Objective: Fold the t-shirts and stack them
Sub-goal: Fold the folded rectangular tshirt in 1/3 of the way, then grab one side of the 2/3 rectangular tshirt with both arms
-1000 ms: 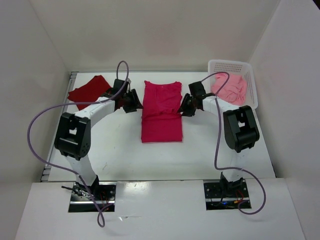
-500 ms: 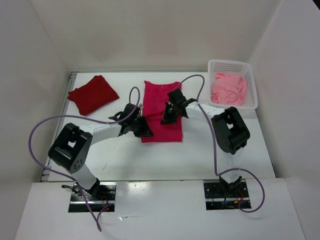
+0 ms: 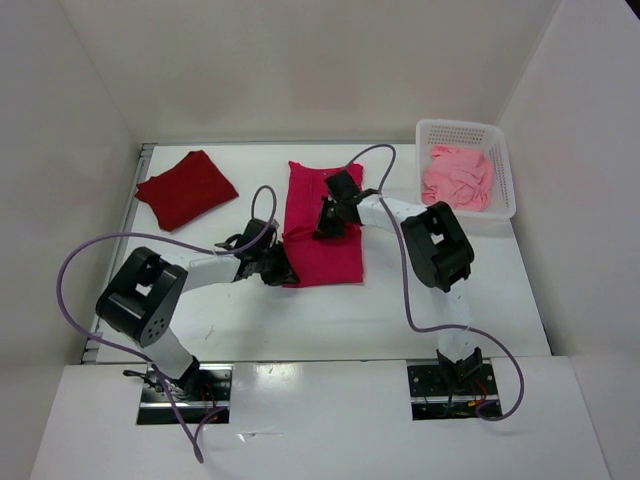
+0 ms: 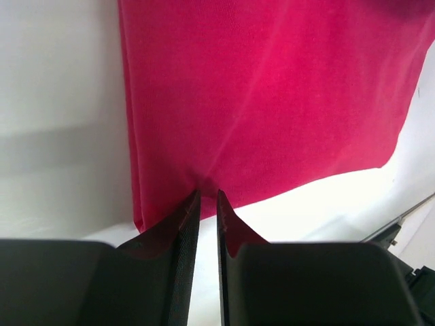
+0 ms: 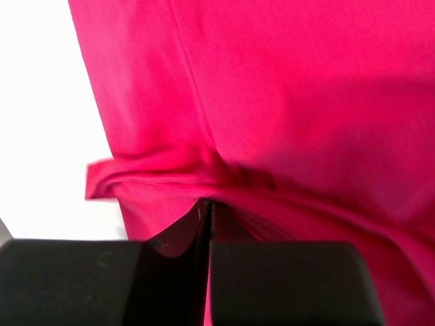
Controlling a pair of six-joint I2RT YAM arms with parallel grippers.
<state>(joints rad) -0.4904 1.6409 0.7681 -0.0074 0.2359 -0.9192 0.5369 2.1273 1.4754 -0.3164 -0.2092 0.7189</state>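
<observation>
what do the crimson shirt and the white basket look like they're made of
crimson t-shirt: looks like soft knit cloth, likely cotton, matte; it lies flat and bunches into soft folds.
white basket: looks like rigid plastic, smooth, its walls a regular grid of small holes.

Soft matt cloth: crimson shirt (image 3: pixel 322 240), smooth, with fine creases where it puckers; dark red shirt (image 3: pixel 186 187), the same finish; pink shirt (image 3: pixel 458 178), rumpled. White perforated plastic: basket (image 3: pixel 505 175). Smooth white surface, faintly shiny: table (image 3: pixel 300 320). Matt black, plastic by the look: left gripper (image 4: pixel 208 197) and right gripper (image 5: pixel 207 204). Smooth purple sheath: cables (image 3: pixel 60 275). Plain matt white panels: walls (image 3: pixel 300 70)
</observation>
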